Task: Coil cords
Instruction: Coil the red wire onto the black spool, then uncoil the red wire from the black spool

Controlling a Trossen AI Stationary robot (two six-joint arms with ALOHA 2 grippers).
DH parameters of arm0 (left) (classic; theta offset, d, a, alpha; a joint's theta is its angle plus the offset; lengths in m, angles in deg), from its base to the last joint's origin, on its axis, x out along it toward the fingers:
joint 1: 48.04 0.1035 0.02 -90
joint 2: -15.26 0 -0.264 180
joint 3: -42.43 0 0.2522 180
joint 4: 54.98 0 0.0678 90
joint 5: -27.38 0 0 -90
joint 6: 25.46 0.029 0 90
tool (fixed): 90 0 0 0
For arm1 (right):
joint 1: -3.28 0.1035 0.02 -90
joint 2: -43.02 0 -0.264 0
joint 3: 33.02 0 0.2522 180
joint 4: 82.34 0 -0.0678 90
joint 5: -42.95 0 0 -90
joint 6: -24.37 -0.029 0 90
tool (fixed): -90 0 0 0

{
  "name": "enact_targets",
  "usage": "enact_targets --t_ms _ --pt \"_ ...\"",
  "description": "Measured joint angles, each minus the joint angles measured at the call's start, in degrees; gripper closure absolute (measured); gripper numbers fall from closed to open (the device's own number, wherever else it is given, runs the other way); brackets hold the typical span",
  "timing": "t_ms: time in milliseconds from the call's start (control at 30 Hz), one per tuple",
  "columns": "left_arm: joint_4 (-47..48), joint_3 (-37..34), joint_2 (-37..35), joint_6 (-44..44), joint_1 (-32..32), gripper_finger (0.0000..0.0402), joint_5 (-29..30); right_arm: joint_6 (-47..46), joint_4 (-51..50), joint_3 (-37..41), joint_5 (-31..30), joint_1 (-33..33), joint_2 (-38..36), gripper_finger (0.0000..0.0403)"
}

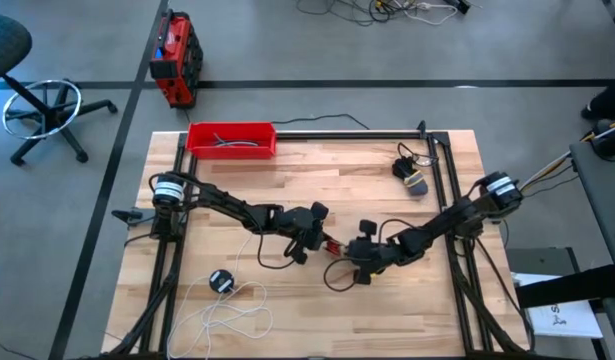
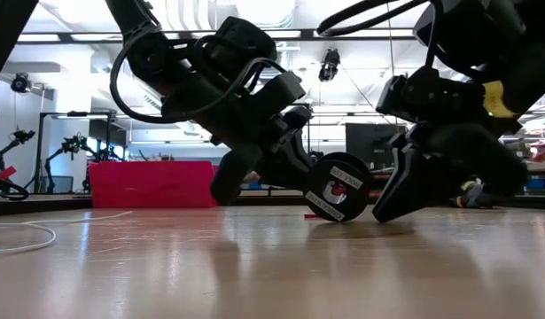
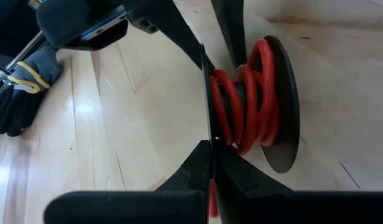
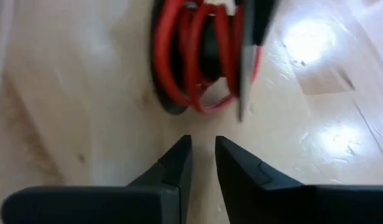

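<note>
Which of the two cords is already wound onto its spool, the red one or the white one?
The red cord: its loops wrap the black spool standing on edge between both end effectors. The white cord lies loose on the table beside its disc.

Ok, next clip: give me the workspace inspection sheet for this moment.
Surface: wooden table, bare in the middle.
Job's things: red cord wound on a black spool at centre; white cord loose at the near left, with its black disc.
Clutter: red tray; dark bundle.
Grippers: left gripper shut on the spool; right gripper beside it, fingers slightly apart.
Cables: grey cables in the tray.
Surroundings: office chair, red case.
</note>
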Motion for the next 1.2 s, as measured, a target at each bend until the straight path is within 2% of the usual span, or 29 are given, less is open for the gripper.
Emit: enact_targets --t_ms 167,467,867,1200 --pt "-0.5 0.0 0.0 -1.4 -0.1 0.0401 0.0 -1.1 0.4 0.0 -2.2 -0.4 0.7 0.0354" --pt "-1.5 -0.2 -0.2 -14.4 -0.1 0.0401 -3.2 -0.4 1.5 -0.9 -2.6 -0.3 0.7 0.0344" --pt "-1.7 -0.2 -1.7 -22.8 -0.1 0.0401 -4.8 -2.7 0.8 -1.2 -0.2 0.8 -2.4 0.0343" --pt "-2.1 -0.2 -3.3 -27.1 -0.1 0.0401 -9.6 -4.0 1.4 -2.1 2.7 1.5 -3.2 0.0326"
